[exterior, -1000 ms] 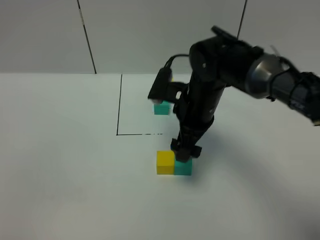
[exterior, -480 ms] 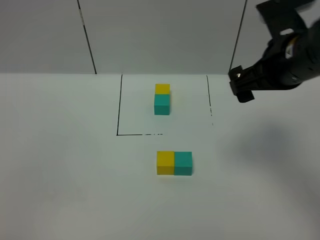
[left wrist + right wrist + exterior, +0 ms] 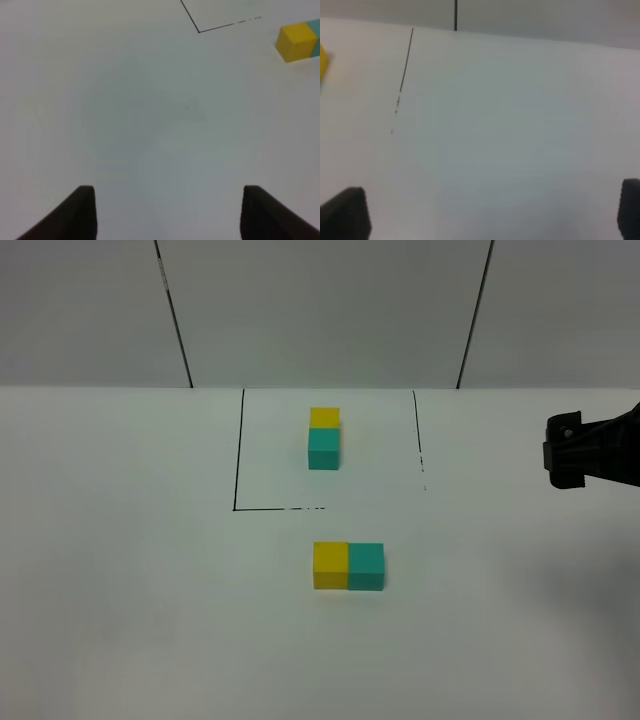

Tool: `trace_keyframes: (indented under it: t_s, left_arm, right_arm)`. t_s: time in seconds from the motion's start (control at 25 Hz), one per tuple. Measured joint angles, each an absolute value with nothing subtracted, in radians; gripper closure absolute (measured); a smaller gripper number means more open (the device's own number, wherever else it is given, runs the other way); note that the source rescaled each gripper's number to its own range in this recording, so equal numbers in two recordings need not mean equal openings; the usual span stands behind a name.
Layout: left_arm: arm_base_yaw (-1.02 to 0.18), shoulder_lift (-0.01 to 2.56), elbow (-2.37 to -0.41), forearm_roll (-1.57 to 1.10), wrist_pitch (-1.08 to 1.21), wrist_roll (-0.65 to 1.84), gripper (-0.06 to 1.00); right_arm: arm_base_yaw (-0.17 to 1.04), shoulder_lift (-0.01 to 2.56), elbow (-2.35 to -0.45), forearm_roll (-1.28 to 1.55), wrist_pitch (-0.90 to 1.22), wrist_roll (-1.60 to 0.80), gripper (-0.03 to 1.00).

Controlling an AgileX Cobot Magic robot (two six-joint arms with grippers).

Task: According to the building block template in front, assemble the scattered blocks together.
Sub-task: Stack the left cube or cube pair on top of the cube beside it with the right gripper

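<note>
Exterior high view is showing a white desk (image 3: 120, 590) with a black outline (image 3: 238, 455) drawn at its far middle. Inside that outline the template (image 3: 323, 436) is sitting: a small yellow cube on the far side and a small teal cube on the near side, touching as one pair. Nearer than the outline, and apart from it, the yellow block (image 3: 331, 565) and the teal block (image 3: 366, 567) are lying side by side on the desk, faces touching, yellow on the left and teal on the right. Nothing is gripping either of them. The right arm (image 3: 592, 452) is poking in at the right edge, well apart from all the cubes.

In the left wrist view the left jaws are standing released, their dark fingertips (image 3: 80, 215) spread with only bare desk between them. Far ahead of them the yellow block (image 3: 297, 42) is showing beside a corner of the outline (image 3: 199, 31), with a thin strip of the teal block (image 3: 316, 44) at the picture's edge.

In the right wrist view the right jaws are gaping wide and grasping nothing, one fingertip (image 3: 345, 215) in each lower corner. One side of the outline (image 3: 406, 62) is running across the desk ahead of them.
</note>
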State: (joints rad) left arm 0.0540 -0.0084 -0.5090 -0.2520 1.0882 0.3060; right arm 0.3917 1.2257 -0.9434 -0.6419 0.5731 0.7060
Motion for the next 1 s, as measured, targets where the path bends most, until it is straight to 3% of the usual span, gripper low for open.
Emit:
trace_keyframes:
  t_s: [0.32,0.56,0.72,1.0]
  left_arm:
    - [0.054,-0.008,-0.509,-0.252,1.088,0.306,0.56]
    - [0.054,-0.008,-0.509,-0.252,1.088,0.306,0.56]
    - [0.054,-0.008,-0.509,-0.252,1.088,0.306,0.56]
    - [0.054,-0.008,-0.509,-0.252,1.088,0.306,0.56]
  right_arm:
    - [0.392,1.249,-0.988,-0.588,0.555,0.536,-0.03]
    - [0.405,1.443,-1.256,-0.325,0.739,-0.068,-0.03]
    - [0.476,1.634,-1.441,-0.238,0.880,-0.465,-0.03]
    - [0.593,1.915,-1.640,-0.197,0.967,-0.690,-0.03]
